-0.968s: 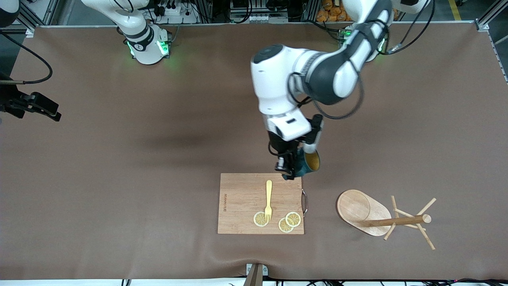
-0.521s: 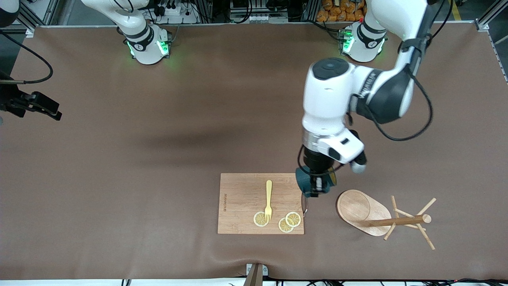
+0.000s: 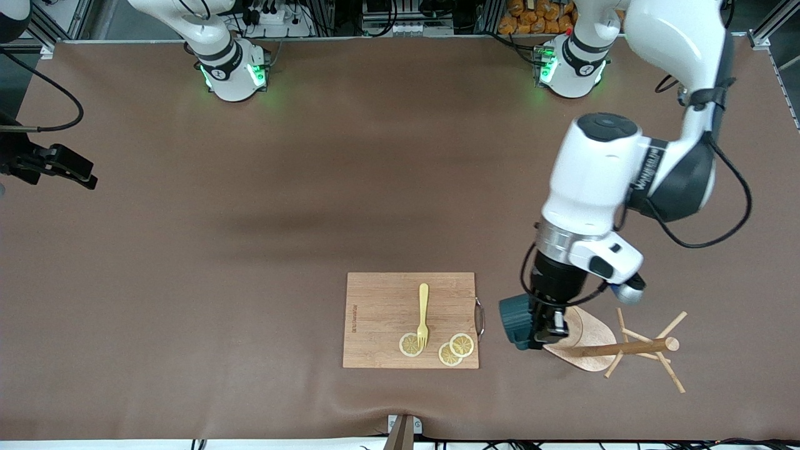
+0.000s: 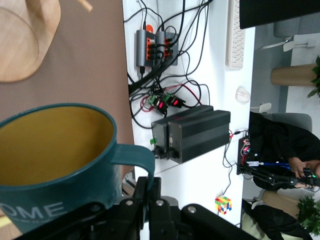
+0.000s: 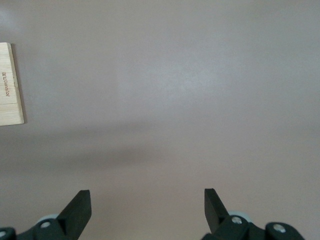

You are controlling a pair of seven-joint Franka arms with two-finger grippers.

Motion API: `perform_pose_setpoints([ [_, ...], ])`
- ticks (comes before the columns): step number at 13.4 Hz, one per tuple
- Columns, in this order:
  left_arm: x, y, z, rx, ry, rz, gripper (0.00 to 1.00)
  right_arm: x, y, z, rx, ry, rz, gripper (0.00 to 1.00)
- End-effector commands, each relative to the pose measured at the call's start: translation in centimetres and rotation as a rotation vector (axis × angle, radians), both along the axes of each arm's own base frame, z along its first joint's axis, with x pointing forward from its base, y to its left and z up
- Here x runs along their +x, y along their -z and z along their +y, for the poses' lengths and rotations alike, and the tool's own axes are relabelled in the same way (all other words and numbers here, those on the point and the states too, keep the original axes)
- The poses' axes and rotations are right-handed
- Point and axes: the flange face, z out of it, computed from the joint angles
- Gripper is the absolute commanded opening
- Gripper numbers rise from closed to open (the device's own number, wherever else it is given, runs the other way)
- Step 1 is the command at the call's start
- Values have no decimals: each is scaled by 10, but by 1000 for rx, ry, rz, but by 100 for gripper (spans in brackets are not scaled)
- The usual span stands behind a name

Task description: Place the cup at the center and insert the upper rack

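Overhead, the left arm rose from its base at the top of the bench, bent sharply at the elbow and dropped its white forearm down at a slant, wrist pointing at the bench; the left gripper (image 3: 542,330) hung at the end of it, its fingers (image 4: 148,192) pressed together on the handle of the cup (image 3: 516,321); the cup, dark teal with a yellowish inside and white lettering on its wall, was held tipped on its side in the air, over the bare bench between the cutting board (image 3: 410,319) and the upper rack (image 3: 609,345), just at the edge of the rack's oval base.

The upper rack stood upright on the bench toward the left arm's end, its round post rising from the base and its thin pegs splayed out near the tip; the flat base lay on the bench, partly hidden by the left gripper.

On the cutting board a yellow fork (image 3: 423,314) rested with its tines on one of three lemon slices (image 3: 462,344); the other two slices overlapped beside it.

The right arm waited, drawn back at its own end; the right gripper (image 5: 147,204) had its fingers spread wide over bare bench, a corner of the cutting board showing in the right wrist view.
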Motion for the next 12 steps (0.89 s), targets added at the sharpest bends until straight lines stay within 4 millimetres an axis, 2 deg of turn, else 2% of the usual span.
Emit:
perform_pose_setpoints([
  [1, -7, -9, 31, -32, 67, 19, 0, 0, -6, -2, 1, 9, -5, 100],
  [5, -14, -10, 75, -43, 103, 63, 0, -1, -6, 1, 1, 7, 0, 100],
  [7, -17, -8, 87, -61, 133, 75, 0, -1, -6, 1, 1, 9, 1, 100],
  [9, -24, -4, 83, -53, 179, 106, 0, -1, -6, 1, 1, 9, 1, 100],
  [12, -33, 8, 77, 59, 318, 220, 0, -1, -5, 0, 1, 10, 3, 100],
])
